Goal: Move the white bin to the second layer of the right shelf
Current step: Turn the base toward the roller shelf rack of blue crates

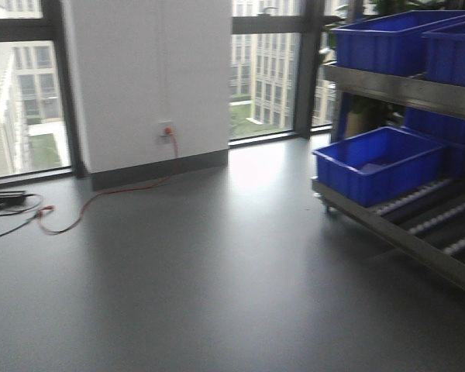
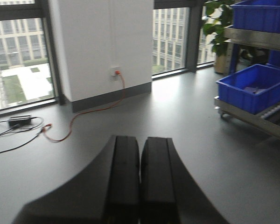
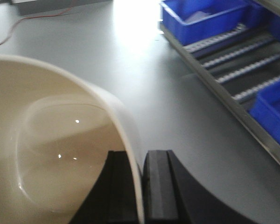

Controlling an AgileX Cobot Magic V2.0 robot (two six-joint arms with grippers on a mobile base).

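The white bin (image 3: 60,140) fills the left of the right wrist view, its glossy cream inside facing the camera. My right gripper (image 3: 140,161) is shut on the bin's rim, one finger inside and one outside. My left gripper (image 2: 140,149) is shut with nothing between its fingers, held above the grey floor. The right shelf (image 1: 403,89) is a steel rack at the right, with a lower tier of roller lanes (image 1: 438,221) and an upper tier. I cannot tell which tier is the second layer. The roller lanes (image 3: 238,60) also show beyond the bin. Neither gripper shows in the front view.
Blue crates sit on the rack: some on the lower tier (image 1: 380,163), others on the upper tier (image 1: 387,39). An orange cable (image 1: 101,198) runs over the floor from a wall socket (image 1: 167,130) to a black adapter (image 1: 6,199). A plant (image 2: 217,23) stands by the window.
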